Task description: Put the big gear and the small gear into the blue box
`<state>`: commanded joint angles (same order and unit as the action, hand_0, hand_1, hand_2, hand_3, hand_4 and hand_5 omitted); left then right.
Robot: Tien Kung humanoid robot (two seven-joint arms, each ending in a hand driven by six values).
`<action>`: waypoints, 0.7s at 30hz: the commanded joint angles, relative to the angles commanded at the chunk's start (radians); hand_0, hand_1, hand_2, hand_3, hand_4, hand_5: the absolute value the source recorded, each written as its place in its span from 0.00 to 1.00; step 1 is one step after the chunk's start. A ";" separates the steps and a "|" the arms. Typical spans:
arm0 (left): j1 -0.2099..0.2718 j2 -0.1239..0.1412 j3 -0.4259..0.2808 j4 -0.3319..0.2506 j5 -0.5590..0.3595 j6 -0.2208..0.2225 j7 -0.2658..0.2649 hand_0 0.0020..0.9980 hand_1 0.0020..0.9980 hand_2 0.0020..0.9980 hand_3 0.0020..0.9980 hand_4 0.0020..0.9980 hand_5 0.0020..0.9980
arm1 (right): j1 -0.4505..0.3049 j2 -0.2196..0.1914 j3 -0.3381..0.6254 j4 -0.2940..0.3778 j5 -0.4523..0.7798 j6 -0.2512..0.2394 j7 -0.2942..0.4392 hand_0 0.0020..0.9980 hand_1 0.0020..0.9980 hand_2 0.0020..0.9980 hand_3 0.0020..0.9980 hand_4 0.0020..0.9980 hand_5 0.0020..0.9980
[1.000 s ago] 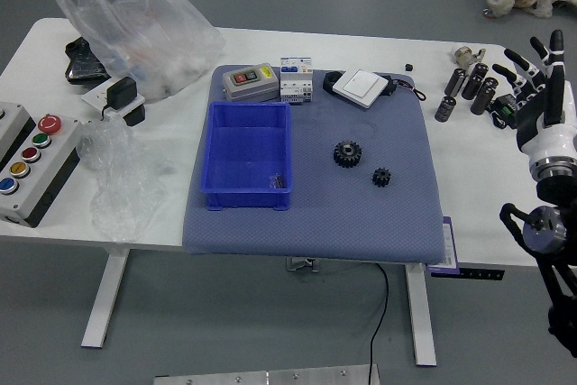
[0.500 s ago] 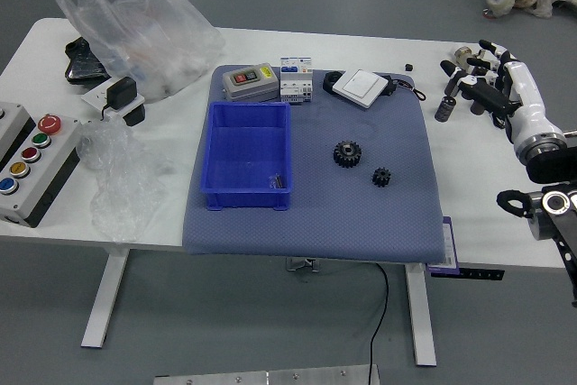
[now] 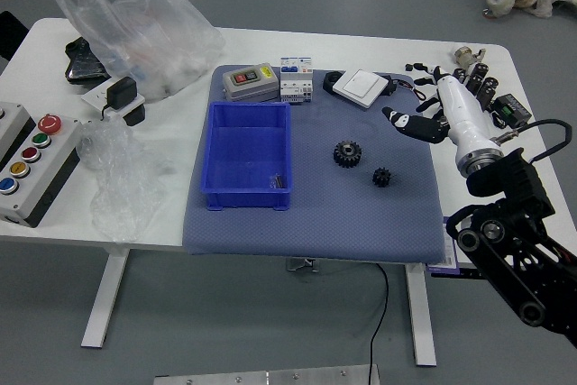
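Before me on the mat (image 3: 311, 233): big gear (image 3: 347, 154), black, toothed, lying flat; small gear (image 3: 381, 178), black, nearer the right edge; blue box (image 3: 248, 149), open-topped, upright, along the left edge.

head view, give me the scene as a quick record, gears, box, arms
big gear: on mat, right of blue box
small gear: on mat, nearer and right of big gear
blue box: on mat, neither gear inside
right hand: open, empty, around mat's right side
left arm: only a black part at left edge
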<state>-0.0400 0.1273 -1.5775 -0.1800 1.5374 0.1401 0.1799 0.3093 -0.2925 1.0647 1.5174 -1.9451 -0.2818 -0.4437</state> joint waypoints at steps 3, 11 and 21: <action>0.000 0.000 -0.001 0.000 0.001 0.000 0.001 0.62 0.52 0.52 0.66 0.70 0.27 | -0.004 0.000 -0.019 0.000 -0.029 0.016 -0.019 0.32 0.50 0.79 0.86 0.86 0.29; 0.002 -0.001 -0.004 0.000 0.004 0.000 0.002 0.62 0.52 0.52 0.66 0.70 0.27 | -0.024 -0.001 -0.055 -0.044 -0.064 0.099 -0.082 0.32 0.51 0.80 0.87 0.87 0.30; 0.000 -0.003 -0.005 0.000 0.007 0.000 0.001 0.62 0.52 0.52 0.66 0.70 0.27 | -0.014 0.011 -0.098 -0.117 -0.058 0.112 -0.087 0.32 0.51 0.79 0.86 0.88 0.31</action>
<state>-0.0404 0.1243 -1.5826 -0.1800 1.5444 0.1398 0.1814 0.2957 -0.2813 0.9662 1.4005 -2.0029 -0.1702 -0.5306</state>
